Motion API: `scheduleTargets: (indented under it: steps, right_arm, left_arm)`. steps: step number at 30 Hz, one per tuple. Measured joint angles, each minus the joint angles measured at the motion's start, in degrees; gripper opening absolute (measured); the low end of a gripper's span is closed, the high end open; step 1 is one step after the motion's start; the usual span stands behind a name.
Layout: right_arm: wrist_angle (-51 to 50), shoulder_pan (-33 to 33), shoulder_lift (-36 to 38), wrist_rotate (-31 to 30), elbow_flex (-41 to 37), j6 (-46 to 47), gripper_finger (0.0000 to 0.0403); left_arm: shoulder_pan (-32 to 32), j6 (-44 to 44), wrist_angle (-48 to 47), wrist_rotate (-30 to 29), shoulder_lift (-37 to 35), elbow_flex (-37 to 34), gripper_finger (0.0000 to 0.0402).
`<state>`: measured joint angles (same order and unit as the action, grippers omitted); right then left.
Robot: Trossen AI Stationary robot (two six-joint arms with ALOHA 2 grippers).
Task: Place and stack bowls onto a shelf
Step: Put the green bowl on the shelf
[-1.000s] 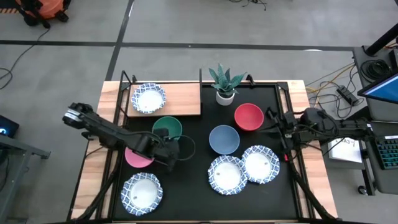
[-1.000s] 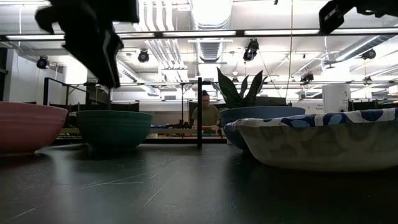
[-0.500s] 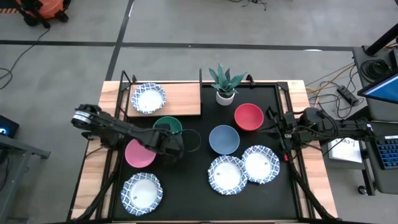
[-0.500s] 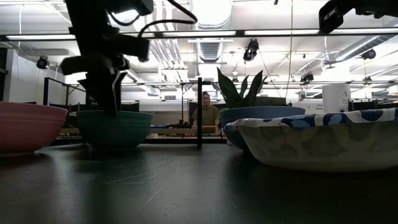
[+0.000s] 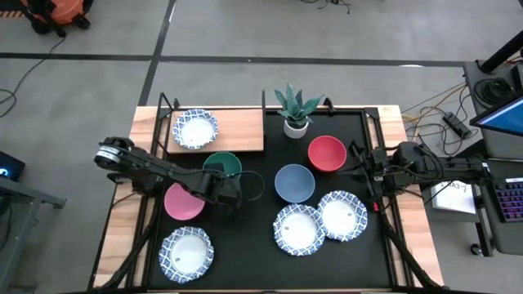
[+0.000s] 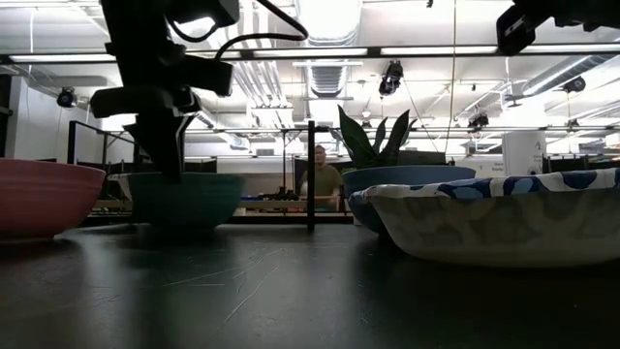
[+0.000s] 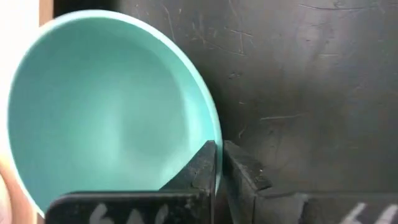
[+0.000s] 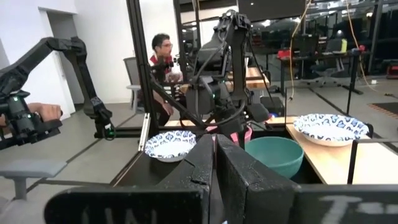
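The green bowl (image 5: pixel 221 165) stands on the black tabletop just in front of the shelf (image 5: pixel 241 131), a light-wood board that carries one patterned bowl (image 5: pixel 194 129). My left gripper (image 5: pixel 222 186) is at the green bowl's near rim, shut on it. The pink bowl (image 5: pixel 183 202) sits beside that arm on its near left. The blue bowl (image 5: pixel 294 182), the red bowl (image 5: pixel 327 153) and three patterned bowls (image 5: pixel 299 229) (image 5: pixel 341 216) (image 5: pixel 187 251) rest on the tabletop. My right gripper (image 8: pixel 214 146) waits shut at the table's right edge, holding nothing. My left gripper pinches the green bowl's rim (image 7: pixel 214 134) on its near side, one finger inside the bowl and one outside. The fingers (image 6: pixel 170 155) come from above, pointing down. The bowl (image 6: pixel 184 199) sits upright with its base on the tabletop.
A potted plant (image 5: pixel 295 110) stands at the far edge, right of the shelf. Black frame posts (image 6: pixel 311 174) rise at the shelf's corners. A person sits beyond the table's far side (image 6: pixel 320 179).
My left gripper has moved from beside the pink bowl toward the far edge, come down over the green bowl's near rim and shut on it. The right arm has kept still.
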<state>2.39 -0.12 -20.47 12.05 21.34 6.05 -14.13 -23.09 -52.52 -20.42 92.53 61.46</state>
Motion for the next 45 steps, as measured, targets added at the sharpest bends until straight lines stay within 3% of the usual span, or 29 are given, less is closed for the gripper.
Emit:
scheduleTargets:
  steps: [8,14,17,27,40,45]
  right_arm:
    - [-1.5,0.0,0.0,0.0,0.0,3.0,0.0009]
    - [-2.2,0.0,0.0,0.0,-0.5,4.9,0.0009]
    - [-2.2,0.0,0.0,0.0,-1.3,5.9,0.0009]
    - [-2.1,0.0,0.0,0.0,-1.7,7.5,0.0009]
    - [-2.1,0.0,0.0,0.0,-1.7,7.0,0.0009]
    - [-2.1,0.0,0.0,0.0,-1.7,7.0,0.0009]
  left_arm:
    - [-1.6,2.1,-0.3,3.5,-0.5,3.4,0.0002]
    - [-3.6,14.0,-3.0,3.2,-0.7,11.6,0.0001]
    - [-2.5,21.0,-6.3,-0.5,-0.7,15.0,0.0001]
    - [13.4,38.1,-10.7,-2.1,-0.7,16.7,0.0]
    - [31.7,48.7,-1.2,11.6,-0.7,16.5,0.0]
    - [35.1,49.3,1.4,12.5,-0.7,16.5,0.0]
